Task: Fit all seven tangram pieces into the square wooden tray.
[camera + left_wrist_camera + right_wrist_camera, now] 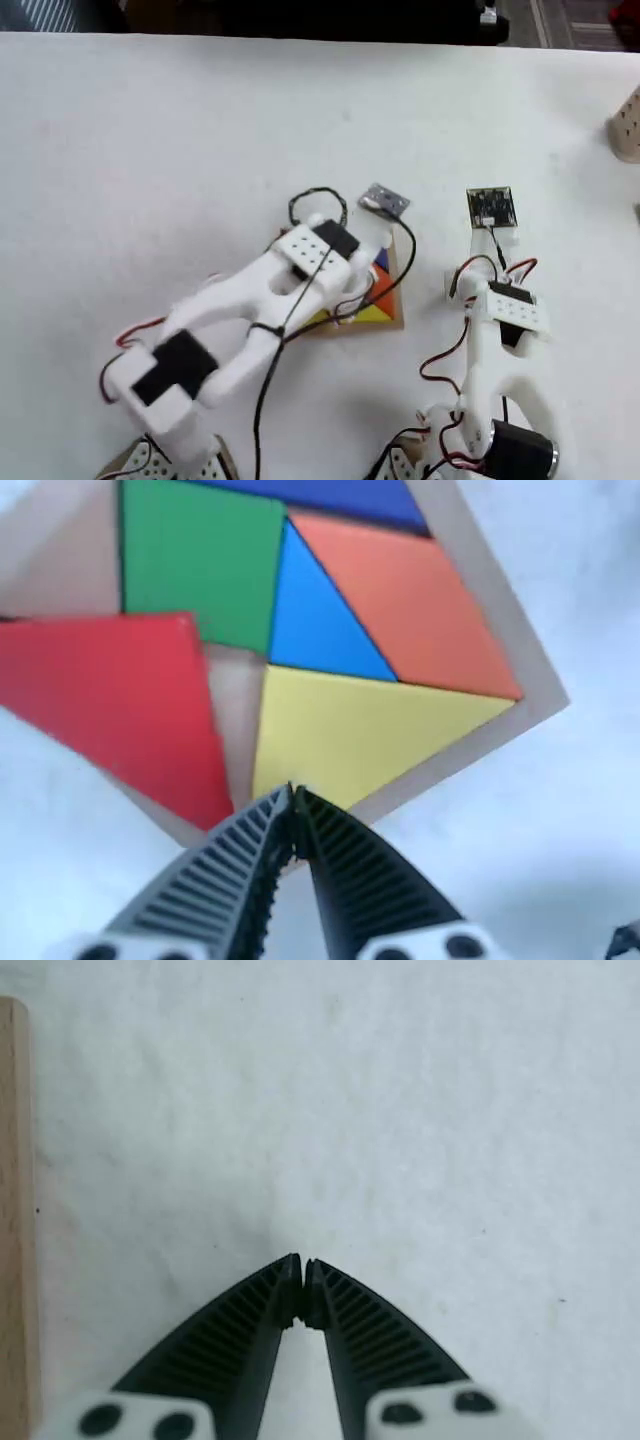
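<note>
**Both claws pressed together, tray under the left one**

The left gripper (293, 802) has its ribbed black fingers (225, 865) closed tip to tip with nothing between them; it hangs over the rim of the square wooden tray (535, 685), just beside a corner of the yellow triangle (350, 730); past the yellow lie the light blue triangle (320, 620), the orange piece (410, 610), the green square (200, 565) and a dark blue piece (330, 495), all edge to edge; the red piece (110, 700) sits askew, with a wedge of bare tray floor between it and the yellow and green.

The right gripper (303, 1268) is likewise shut on nothing, above the bare white table (420, 1110), near one wooden edge of the tray.

In the high view the tray lies at about 5 o'clock from the table's middle; the left arm (250, 310) comes in from 7 o'clock and covers most of it; the right arm (500, 330) stands at the tray's 3 o'clock, apart from it; a pale perforated object (626, 125) sits at 2 o'clock on the table's edge.
</note>
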Tool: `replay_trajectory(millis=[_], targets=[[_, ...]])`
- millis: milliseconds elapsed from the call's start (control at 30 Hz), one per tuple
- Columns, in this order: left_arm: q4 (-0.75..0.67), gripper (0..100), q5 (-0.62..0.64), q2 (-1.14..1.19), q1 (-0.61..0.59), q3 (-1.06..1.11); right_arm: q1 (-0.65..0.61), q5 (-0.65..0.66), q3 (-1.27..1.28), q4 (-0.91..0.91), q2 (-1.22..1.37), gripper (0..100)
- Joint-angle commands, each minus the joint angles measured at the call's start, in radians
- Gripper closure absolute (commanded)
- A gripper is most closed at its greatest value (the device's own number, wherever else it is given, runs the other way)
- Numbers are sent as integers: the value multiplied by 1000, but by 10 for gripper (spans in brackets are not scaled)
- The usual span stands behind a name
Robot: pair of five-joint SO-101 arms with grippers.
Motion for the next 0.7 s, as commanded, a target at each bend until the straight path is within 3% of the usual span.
replay_trajectory(millis=[0,133,467,667], targets=[[-115,979,-28,-220,-54,69,-10,20,-44,-15,-4,981],[-290,979,0,-229,-134,52,-10,20,-44,-15,-4,981],[-287,979,52,153,-191,-245,-10,20,-44,-13,-4,981],[-181,979,55,200,-163,-296,-10,20,-44,-13,-4,981]])
